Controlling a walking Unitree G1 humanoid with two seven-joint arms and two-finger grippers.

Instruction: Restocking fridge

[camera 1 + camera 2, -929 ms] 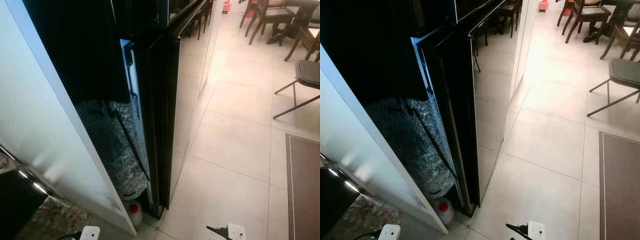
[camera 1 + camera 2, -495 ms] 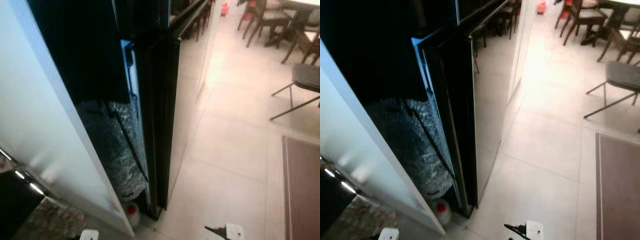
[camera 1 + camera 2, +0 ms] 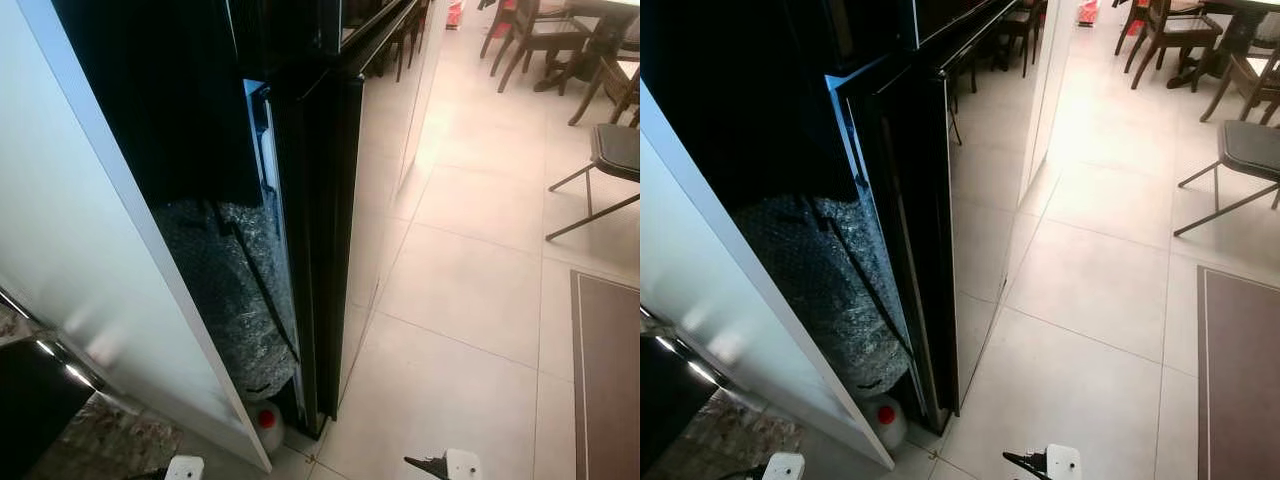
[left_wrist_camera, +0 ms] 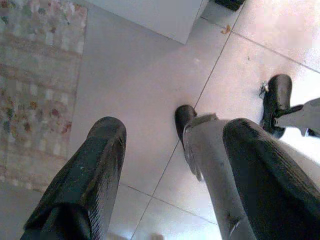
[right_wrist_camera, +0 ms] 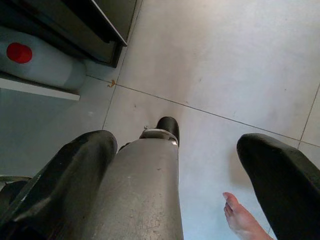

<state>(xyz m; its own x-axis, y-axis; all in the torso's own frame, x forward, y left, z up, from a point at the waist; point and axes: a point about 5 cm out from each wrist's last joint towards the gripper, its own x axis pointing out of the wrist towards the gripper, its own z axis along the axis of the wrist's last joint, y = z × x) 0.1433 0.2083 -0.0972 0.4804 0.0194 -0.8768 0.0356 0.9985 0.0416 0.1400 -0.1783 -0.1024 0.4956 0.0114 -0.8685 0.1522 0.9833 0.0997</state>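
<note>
Fridge (image 3: 335, 230): tall, glossy black, seen edge-on from the head camera, standing directly ahead of the robot's feet, with the pale tiled floor (image 3: 470, 290) running off past its front face. Doors look shut or very nearly so; a thin bright strip shows along the edge of the lower door, but I cannot tell whether that is a gap or a reflection. In the dark slot on the side of the fridge away from the tiles sits a bundle of bubble wrap (image 3: 235, 290), and a white jug with a red cap (image 3: 883, 418) stands on the floor at the fridge's foot, just beside its lower corner. Handling judgement: door is rigid, heavy and held by a seal, so expect a firm initial resistance and then a free swing; the glass-like face is slick and offers nothing to pinch. No handle can be made out, so the door's free vertical edge is probably the place to hook. No stock item is in either gripper. Pose: both arms hang low. Left gripper (image 4: 172, 170) points down at the floor, fingers spread apart, empty, with a patterned rug (image 4: 35, 75) nearby. Right gripper (image 5: 192, 175) likewise points down, fingers parted and empty, the jug near it; a person's bare foot (image 5: 242, 220) is on the tiles close by.
</note>
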